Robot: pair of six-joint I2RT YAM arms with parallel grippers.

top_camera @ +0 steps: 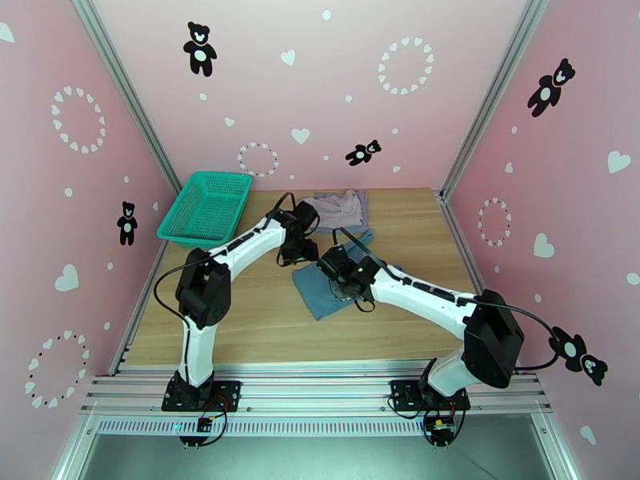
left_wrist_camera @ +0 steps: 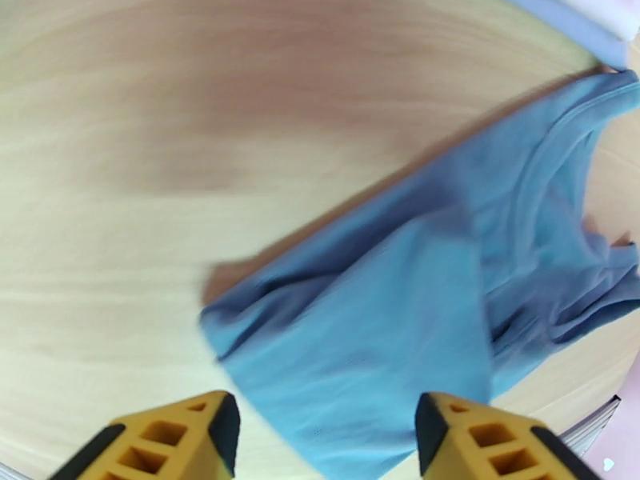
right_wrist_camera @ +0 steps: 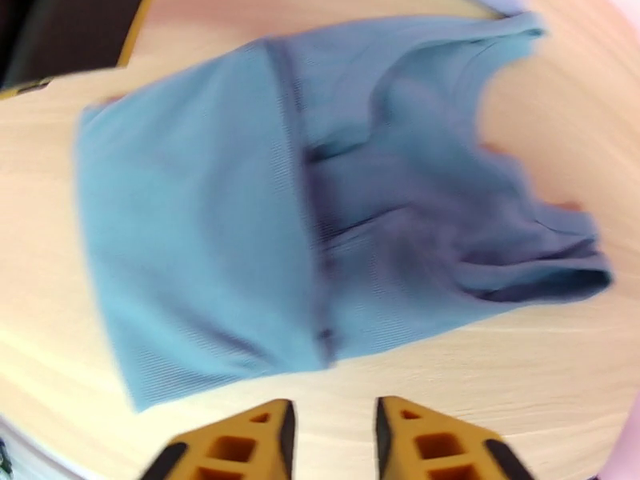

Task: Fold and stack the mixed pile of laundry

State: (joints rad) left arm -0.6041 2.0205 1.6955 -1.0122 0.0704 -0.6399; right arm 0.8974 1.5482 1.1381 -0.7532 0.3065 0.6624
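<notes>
The dusty teal-blue sleeveless top (top_camera: 314,291) lies mid-table, its hem end folded over its body. In the left wrist view the top (left_wrist_camera: 416,298) spreads flat above my left gripper (left_wrist_camera: 324,418), which is open and hovers over the folded corner. My right gripper (right_wrist_camera: 332,426) is open too, just off the top's (right_wrist_camera: 240,234) long edge, with bare wood between its yellow fingers (right_wrist_camera: 272,438). Seen from above, the left gripper (top_camera: 300,251) and right gripper (top_camera: 332,267) hang close together at the top's folded end. Grey-lavender and pale mauve garments (top_camera: 340,208) lie behind them.
A green mesh basket (top_camera: 206,208) sits at the table's back left corner. Pink walls close in the table on three sides. An edge of the lavender cloth (left_wrist_camera: 576,18) shows past the top's strap end. Bare wood (top_camera: 240,322) stretches in front of the top.
</notes>
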